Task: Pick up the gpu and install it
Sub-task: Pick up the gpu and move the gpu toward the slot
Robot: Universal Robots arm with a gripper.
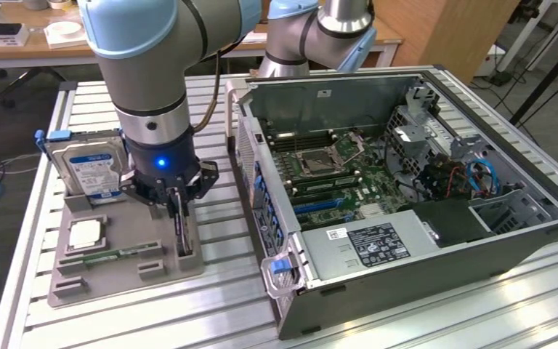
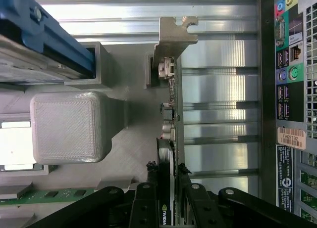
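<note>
The fingers (image 2: 146, 203) of the gripper (image 1: 177, 206) are clamped on the gpu (image 1: 184, 236), one black finger pressed against each flat face of the card near its end. The wrist view shows the card's thin edge running out from between them to the silver bracket (image 2: 174, 35) at the far end. The gpu stands upright on its long edge in a slot of the grey tray (image 1: 114, 280), along the tray side nearest the open computer case (image 1: 405, 276), which lies on the exterior view's right with its motherboard (image 1: 328, 174) exposed. On the same tray a hard drive (image 1: 90, 167) with a blue label stands upright at the back, and a green memory stick (image 1: 119, 254) stands on its long edge just beside the gpu's slot. Tray and case rest on a slatted metal table (image 1: 211, 313).
</note>
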